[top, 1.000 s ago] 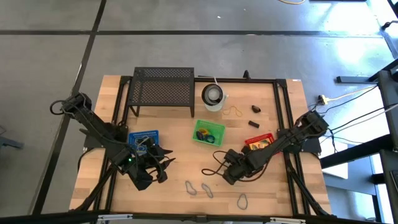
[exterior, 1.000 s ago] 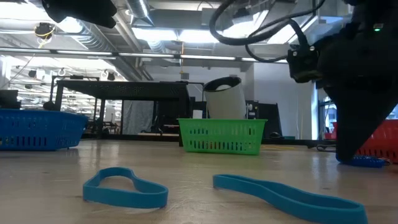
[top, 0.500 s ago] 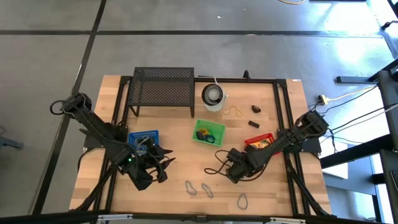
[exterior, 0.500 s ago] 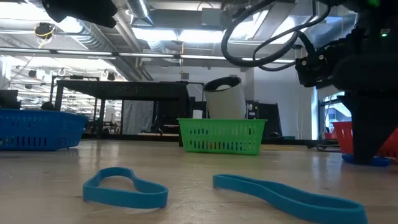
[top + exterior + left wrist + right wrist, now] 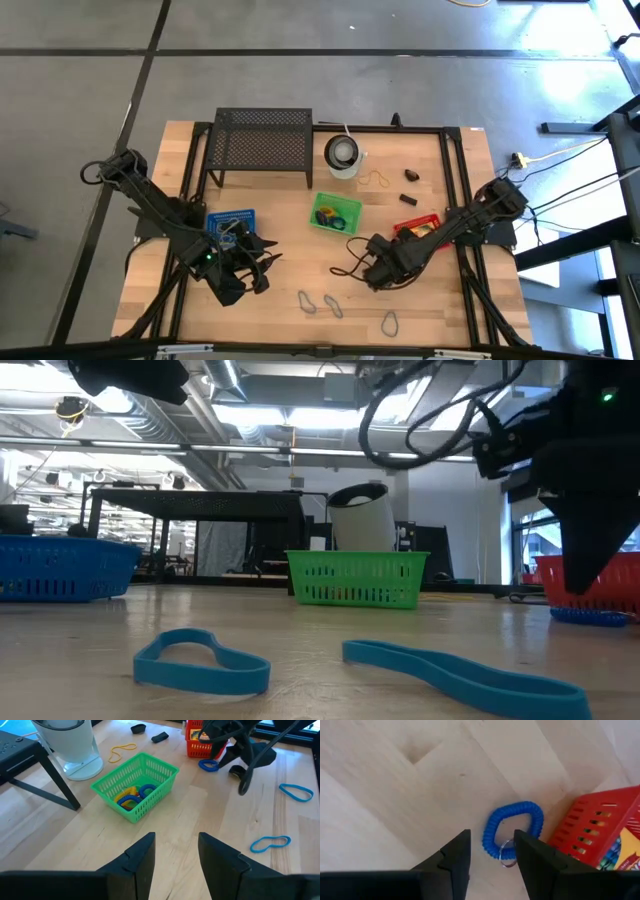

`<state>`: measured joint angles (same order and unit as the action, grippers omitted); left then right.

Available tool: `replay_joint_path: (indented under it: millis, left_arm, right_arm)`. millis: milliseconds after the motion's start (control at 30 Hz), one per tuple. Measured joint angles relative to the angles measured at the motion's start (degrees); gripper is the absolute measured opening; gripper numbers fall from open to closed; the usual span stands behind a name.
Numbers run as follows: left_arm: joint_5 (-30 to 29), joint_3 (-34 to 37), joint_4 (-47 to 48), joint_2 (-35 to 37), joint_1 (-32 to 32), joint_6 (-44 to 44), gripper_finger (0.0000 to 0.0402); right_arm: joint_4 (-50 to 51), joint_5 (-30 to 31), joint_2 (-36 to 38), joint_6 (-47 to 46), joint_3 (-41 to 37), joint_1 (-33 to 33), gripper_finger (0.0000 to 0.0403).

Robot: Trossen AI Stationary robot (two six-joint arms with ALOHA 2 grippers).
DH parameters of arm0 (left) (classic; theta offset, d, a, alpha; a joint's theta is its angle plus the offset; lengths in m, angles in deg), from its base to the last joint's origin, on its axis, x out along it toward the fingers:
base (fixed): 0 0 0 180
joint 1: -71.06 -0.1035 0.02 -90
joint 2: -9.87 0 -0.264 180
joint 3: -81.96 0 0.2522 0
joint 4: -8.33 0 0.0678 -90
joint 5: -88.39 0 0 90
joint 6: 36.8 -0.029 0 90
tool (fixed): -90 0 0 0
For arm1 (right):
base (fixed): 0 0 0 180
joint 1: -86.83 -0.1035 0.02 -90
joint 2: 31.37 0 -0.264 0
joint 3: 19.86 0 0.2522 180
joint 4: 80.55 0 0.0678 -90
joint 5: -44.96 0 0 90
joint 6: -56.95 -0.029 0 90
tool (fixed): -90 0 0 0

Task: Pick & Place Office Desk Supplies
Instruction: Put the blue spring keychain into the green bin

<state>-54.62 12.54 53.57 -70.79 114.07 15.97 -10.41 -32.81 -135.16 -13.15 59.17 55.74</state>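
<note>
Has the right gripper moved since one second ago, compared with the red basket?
Yes. In the high view, the right gripper has shifted slightly closer to the red basket, toward the table's right side.

Robotics lab: exposed ceiling ducts (image 5: pixel 150 420), concrete floor (image 5: pixel 300 80), cabling.
</note>
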Motion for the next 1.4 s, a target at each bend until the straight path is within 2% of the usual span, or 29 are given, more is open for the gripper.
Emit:
replay_joint_path:
  millis: [267,533,900,1400]
  left_arm:
    - [0.04,0.0,0.0,0.0,0.01,0.0,0.0143]
    - [0.01,0.0,0.0,0.0,0.0,0.0,0.0143]
    - [0.0,0.0,0.0,0.0,-0.01,-0.01,0.0143]
    - [-0.02,0.0,0.0,0.0,0.0,-0.01,0.0143]
  right_arm:
    - [-0.75,-0.45,-0.84,0.06,0.0,0.71,0.0151]
    - [-1.15,-4.03,-4.66,3.9,0.1,1.8,0.0151]
    - [-4.91,-5.81,-4.96,18.29,0.0,2.73,0.0151]
    - [-6.64,-5.66,-5.05,24.02,0.02,2.67,0.0151]
